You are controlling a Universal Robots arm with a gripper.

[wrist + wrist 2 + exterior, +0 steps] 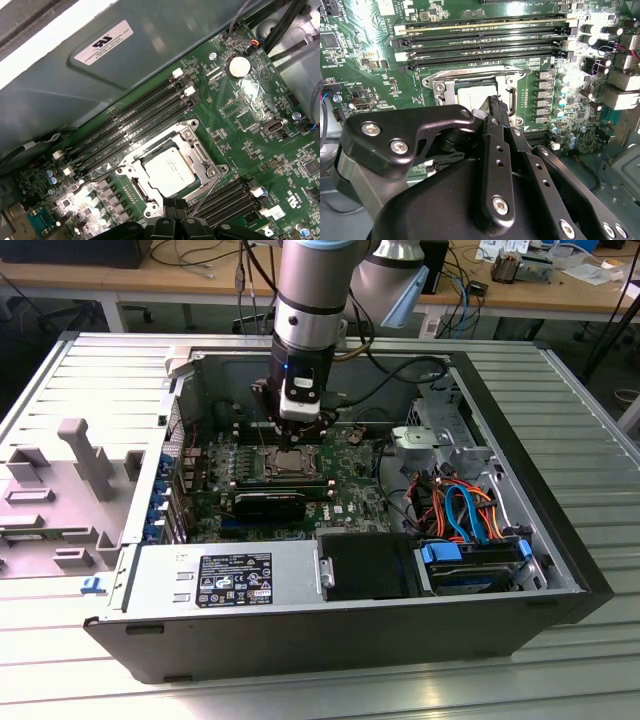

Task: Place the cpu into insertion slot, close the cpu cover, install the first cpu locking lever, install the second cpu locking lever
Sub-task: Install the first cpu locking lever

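Circuit board (356,456) under downward-pointing gripper (299,436)

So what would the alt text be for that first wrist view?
A silvery square chip sits in its socket, framed by a silver cover, on a green circuit board. The black gripper hangs by the socket's edge; long dark slots run alongside.

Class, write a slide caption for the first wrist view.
The cpu sits in the insertion slot, gripper close beside the silver cpu cover.

Open computer case (300,640) lies on slatted desk (590,420). Grey power supply (220,580) sits along its near wall. Orange and blue cables (462,508) bundle at the exterior view's right.
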